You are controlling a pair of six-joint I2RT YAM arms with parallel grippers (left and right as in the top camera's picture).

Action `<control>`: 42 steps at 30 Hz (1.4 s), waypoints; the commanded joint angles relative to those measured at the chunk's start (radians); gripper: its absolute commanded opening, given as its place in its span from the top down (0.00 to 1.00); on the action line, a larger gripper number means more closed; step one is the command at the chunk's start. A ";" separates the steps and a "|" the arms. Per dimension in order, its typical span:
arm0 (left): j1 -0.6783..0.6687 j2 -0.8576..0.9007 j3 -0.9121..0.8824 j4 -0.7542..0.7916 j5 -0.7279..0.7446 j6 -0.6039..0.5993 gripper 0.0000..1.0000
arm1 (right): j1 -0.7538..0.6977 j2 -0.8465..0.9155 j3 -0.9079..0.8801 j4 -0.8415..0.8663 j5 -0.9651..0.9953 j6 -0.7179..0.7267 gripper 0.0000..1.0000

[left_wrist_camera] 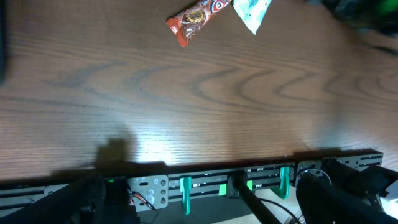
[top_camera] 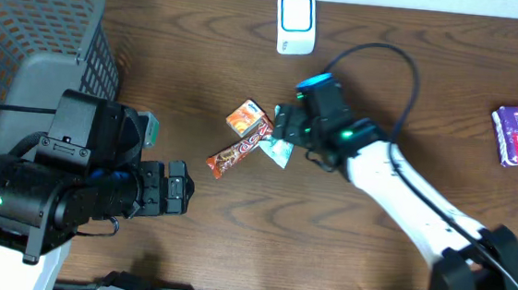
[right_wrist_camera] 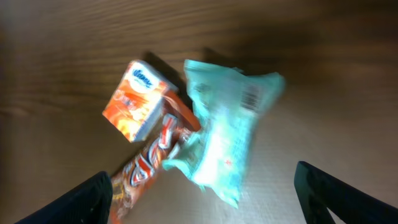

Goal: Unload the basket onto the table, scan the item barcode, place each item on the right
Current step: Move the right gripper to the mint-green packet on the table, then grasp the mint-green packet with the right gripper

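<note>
We judge the scan not yet begun: the teal plastic pouch [right_wrist_camera: 221, 134] lies on the brown wooden worktop [top_camera: 192, 56], apart from the white box-shaped scanner [top_camera: 296, 23], while the right jaws and the left jaws stand wide open, holding nothing.

My left gripper [left_wrist_camera: 202, 196] hangs wide open over the wooden table [left_wrist_camera: 186, 93]; up top, a candy bar [left_wrist_camera: 198, 20] lies just beside a teal packet [left_wrist_camera: 252, 12].

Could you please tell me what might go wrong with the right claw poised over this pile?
The teal packet overlaps the candy bar beside the orange box, so the open right claw may pinch or drag a neighbour. The packet looks soft; a squeeze could crumple its barcode.
</note>
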 commanded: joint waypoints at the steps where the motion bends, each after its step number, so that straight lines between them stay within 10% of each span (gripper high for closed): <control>1: 0.004 0.000 0.007 -0.019 -0.006 0.002 0.02 | 0.062 0.075 -0.010 0.053 0.075 -0.155 0.11; 21: 0.004 0.000 0.007 -0.019 -0.007 0.002 0.02 | 0.154 0.203 -0.010 0.101 0.319 -0.159 0.51; 42: 0.004 0.000 0.007 -0.019 -0.006 0.002 0.02 | 0.142 0.146 0.027 -0.116 0.531 -0.045 0.50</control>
